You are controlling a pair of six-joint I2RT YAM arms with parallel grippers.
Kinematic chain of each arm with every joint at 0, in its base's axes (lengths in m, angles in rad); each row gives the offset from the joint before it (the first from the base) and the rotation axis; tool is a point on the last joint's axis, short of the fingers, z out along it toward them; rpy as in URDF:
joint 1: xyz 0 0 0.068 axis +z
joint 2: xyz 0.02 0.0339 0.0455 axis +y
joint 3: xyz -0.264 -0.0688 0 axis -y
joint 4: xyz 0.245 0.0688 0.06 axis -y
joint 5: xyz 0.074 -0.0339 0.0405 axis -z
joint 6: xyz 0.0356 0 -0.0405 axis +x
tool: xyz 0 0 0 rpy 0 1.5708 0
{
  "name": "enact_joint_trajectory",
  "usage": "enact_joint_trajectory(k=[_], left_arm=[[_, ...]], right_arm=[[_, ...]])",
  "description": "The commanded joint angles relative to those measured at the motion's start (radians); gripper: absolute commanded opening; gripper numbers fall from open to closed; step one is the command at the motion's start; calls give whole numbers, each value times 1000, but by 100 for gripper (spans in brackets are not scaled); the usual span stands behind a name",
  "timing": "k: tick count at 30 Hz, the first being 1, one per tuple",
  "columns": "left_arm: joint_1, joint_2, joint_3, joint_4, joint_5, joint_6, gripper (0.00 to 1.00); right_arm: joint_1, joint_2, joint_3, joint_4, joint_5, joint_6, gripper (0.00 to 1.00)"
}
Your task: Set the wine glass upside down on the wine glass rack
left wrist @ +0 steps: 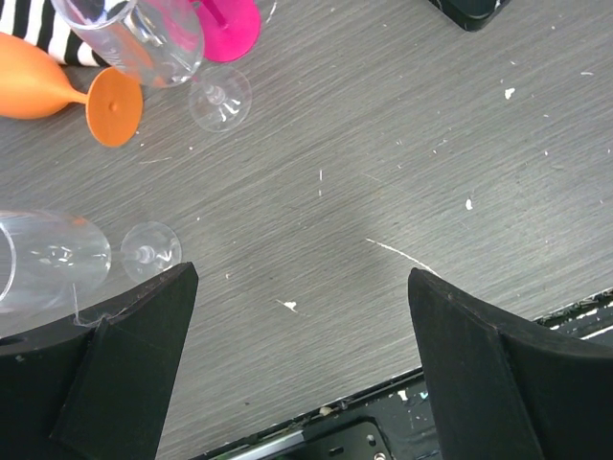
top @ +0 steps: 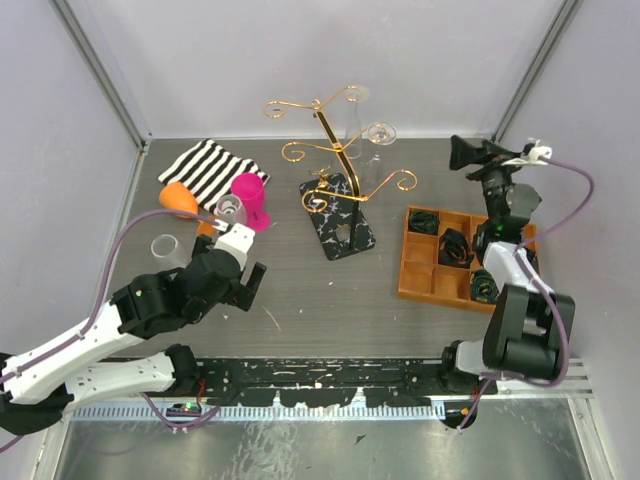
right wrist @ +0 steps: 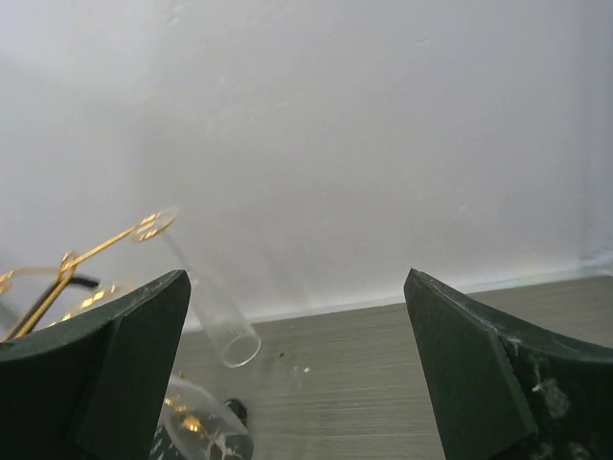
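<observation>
**Top view**
- Arms: two are seen, with their bases at the near edge of the table (top: pixel 330 300).
- Left gripper (top: pixel 243 290): spread wide over bare table at the left, with nothing gripped.
- Right gripper (top: pixel 458 158): raised at the far right, to the right of the rack and not touching it. Its fingers are parted and nothing is held.
- Rack (top: pixel 337 215): one, set at mid-table. It has a gold wire stem with curled arms on a black base with white marbling.
- Wine glasses (top: pixel 378 133): two, clear, seen at the rack's right arms with their round feet by the curls.
- Other glasses: four are counted at the left. One orange glass (top: pixel 178 198) lies on its side, with one pink glass (top: pixel 250 195) and two clear glasses (top: pixel 228 208).
- Cloth (top: pixel 210 170): one, striped black and white, at the far left.
- Tray (top: pixel 420 280): one, orange and divided into compartments, with dark rolled items in several of them.

**Left wrist view**
- Fingers (left wrist: pixel 124 374): two are shown, far apart, with only table between them.
- Glasses: two clear ones, the orange one and the pink one's foot are seen beyond the fingers. One clear glass lies just beside the left finger.

**Right wrist view**
- Fingers (right wrist: pixel 498 374): two are shown, wide apart, with nothing grasped.
- Wine glasses (right wrist: pixel 215 311): one is shown as a slim clear bowl, tilted and blurred. Its foot is up at a gold curl and its open mouth is lower down, above the table.
</observation>
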Motion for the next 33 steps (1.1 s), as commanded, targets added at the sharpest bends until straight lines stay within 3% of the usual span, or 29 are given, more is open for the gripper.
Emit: enact_joint_trajectory(k=[1, 8, 13, 16, 19, 22, 25, 28, 33], left_arm=[[4, -23, 50, -1, -69, -33, 98], [16, 6, 139, -28, -193, -39, 98], [101, 18, 195, -47, -170, -39, 98], [172, 13, 216, -64, -144, -42, 98], [249, 20, 236, -82, -109, -38, 98], [335, 33, 255, -93, -66, -43, 98], [404, 44, 275, -104, -16, -46, 98], [460, 47, 297, -120, -4, -29, 98], [546, 58, 331, -161, 43, -10, 98]], right_arm=[[3, -168, 93, -460, 360, -18, 100], [1, -297, 306, -1019, 464, 57, 100], [2, -265, 576, -1490, 445, -22, 100], [2, -272, 661, -1670, 384, -82, 100], [0, -299, 717, -1762, 318, -105, 100], [-3, -385, 660, -1735, 181, -114, 100], [-4, -464, 613, -1719, 189, -134, 100], [-1, -540, 615, -1762, 295, -191, 100], [132, -643, 637, -1833, 309, -291, 100]])
